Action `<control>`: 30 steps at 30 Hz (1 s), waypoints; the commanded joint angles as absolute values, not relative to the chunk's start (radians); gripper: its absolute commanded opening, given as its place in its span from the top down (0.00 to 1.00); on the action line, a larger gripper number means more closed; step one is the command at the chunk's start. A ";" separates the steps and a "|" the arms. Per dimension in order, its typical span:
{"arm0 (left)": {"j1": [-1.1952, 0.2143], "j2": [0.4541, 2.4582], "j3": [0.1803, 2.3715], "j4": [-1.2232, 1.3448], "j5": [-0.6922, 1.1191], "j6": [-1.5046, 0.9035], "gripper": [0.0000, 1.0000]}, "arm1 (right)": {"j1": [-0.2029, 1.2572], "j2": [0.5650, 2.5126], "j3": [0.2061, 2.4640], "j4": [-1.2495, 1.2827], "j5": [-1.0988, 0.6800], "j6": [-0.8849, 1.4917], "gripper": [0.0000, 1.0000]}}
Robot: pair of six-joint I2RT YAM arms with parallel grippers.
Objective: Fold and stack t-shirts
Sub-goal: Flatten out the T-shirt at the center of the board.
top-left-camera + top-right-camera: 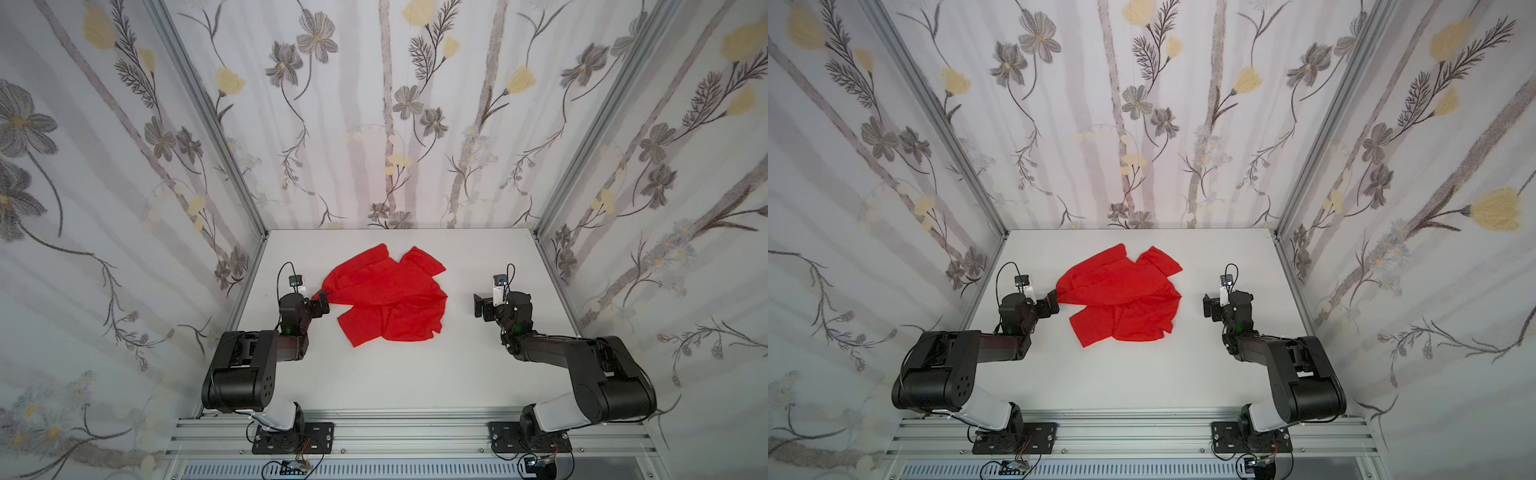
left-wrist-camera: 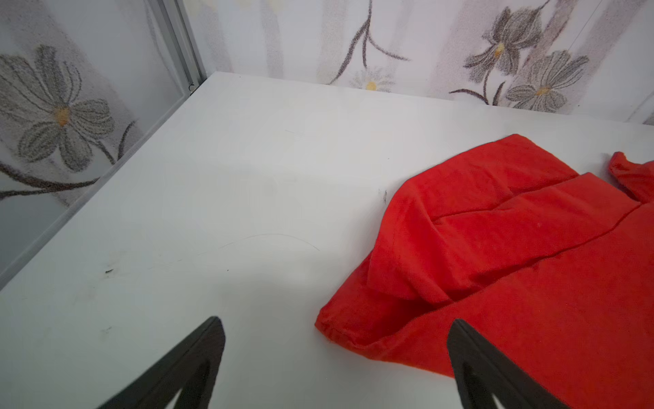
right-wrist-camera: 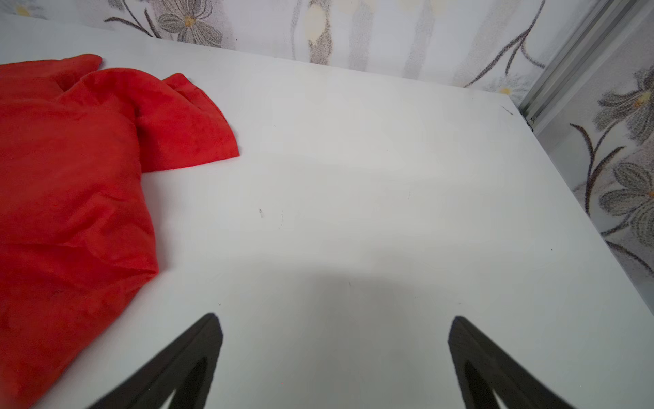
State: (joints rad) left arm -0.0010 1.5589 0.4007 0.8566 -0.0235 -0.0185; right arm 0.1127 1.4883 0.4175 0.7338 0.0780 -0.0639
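**Garment.** One red t-shirt (image 1: 386,297) lies crumpled on the white surface (image 1: 415,374), unfolded, left of centre and towards the back wall in both top views (image 1: 1123,297). Its outline is irregular. The longest span runs diagonally from the near-left corner to the far-right lobe, which looks like a sleeve. A second lobe points at the back wall. A narrow corner on the left side points straight at the left gripper (image 1: 324,302). Several layers overlap across the middle (which way the collar faces cannot be told).

**Left gripper.** The jaws are spread wide. In the left wrist view, the shirt's rolled corner (image 2: 495,265) lies in the gap of the left gripper (image 2: 336,320). One finger (image 2: 470,354) stands over red fabric, the other over bare surface. Neither finger touches the cloth. Nothing is clamped.

**Right gripper.** The right gripper (image 1: 478,306) sits to the right of the shirt and apart from it, jaws spread wide and turned towards it. In the right wrist view, only bare surface (image 3: 354,212) lies in the gap of the right gripper (image 3: 334,317). The shirt (image 3: 70,177) sits off to one side, clear of both fingers.
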 commanded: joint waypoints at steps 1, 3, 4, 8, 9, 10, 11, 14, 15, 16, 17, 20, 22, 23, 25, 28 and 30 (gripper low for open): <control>0.000 1.559 0.405 0.866 -0.016 -0.013 0.00 | 0.117 1.484 0.415 0.746 0.069 -0.073 0.00; 0.000 1.559 0.406 0.864 -0.015 -0.014 0.00 | 0.117 1.483 0.414 0.747 0.069 -0.074 0.00; 0.000 1.559 0.405 0.864 -0.015 -0.013 0.00 | 0.117 1.484 0.414 0.748 0.069 -0.074 0.00; 0.000 1.559 0.406 0.864 -0.013 -0.014 0.00 | 0.117 1.484 0.415 0.746 0.069 -0.072 0.00; 0.000 1.559 0.405 0.864 -0.012 -0.015 0.00 | 0.117 1.484 0.414 0.747 0.069 -0.072 0.00; 0.001 1.560 0.406 0.863 -0.010 -0.015 0.00 | 0.117 1.485 0.416 0.748 0.069 -0.072 0.00; 0.004 1.560 0.406 0.861 -0.006 -0.017 0.00 | 0.117 1.486 0.416 0.746 0.068 -0.072 0.00; 0.011 1.558 0.406 0.859 0.004 -0.020 0.00 | 0.117 1.485 0.416 0.747 0.068 -0.072 0.00; 0.011 1.558 0.407 0.858 0.005 -0.020 0.00 | 0.117 1.484 0.414 0.746 0.068 -0.073 0.00; 0.011 1.559 0.407 0.859 0.005 -0.019 0.00 | 0.117 1.483 0.414 0.747 0.068 -0.072 0.00; 0.011 1.559 0.407 0.858 0.004 -0.019 0.00 | 0.116 1.482 0.414 0.748 0.067 -0.072 0.00; 0.011 1.555 0.411 0.846 -0.004 -0.022 0.00 | 0.116 1.484 0.415 0.748 0.067 -0.072 0.00; 0.011 1.553 0.411 0.846 -0.005 -0.022 0.00 | 0.116 1.483 0.414 0.749 0.068 -0.072 0.00; 0.011 1.546 0.418 0.827 -0.018 -0.028 0.00 | 0.116 1.482 0.414 0.748 0.068 -0.074 0.00; 0.011 1.510 0.445 0.758 -0.074 -0.052 0.00 | 0.118 1.461 0.434 0.699 0.087 -0.065 0.00; 0.014 1.419 0.511 0.571 -0.121 -0.070 0.00 | 0.120 1.401 0.614 0.324 0.176 -0.057 0.00; 0.015 1.346 0.578 0.392 -0.153 -0.138 0.00 | 0.118 1.373 0.734 0.077 0.207 -0.051 0.00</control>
State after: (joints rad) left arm 0.0124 1.4082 0.5194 0.6270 -0.0845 -0.0589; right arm 0.1169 1.4071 0.6388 0.4126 0.1299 -0.0624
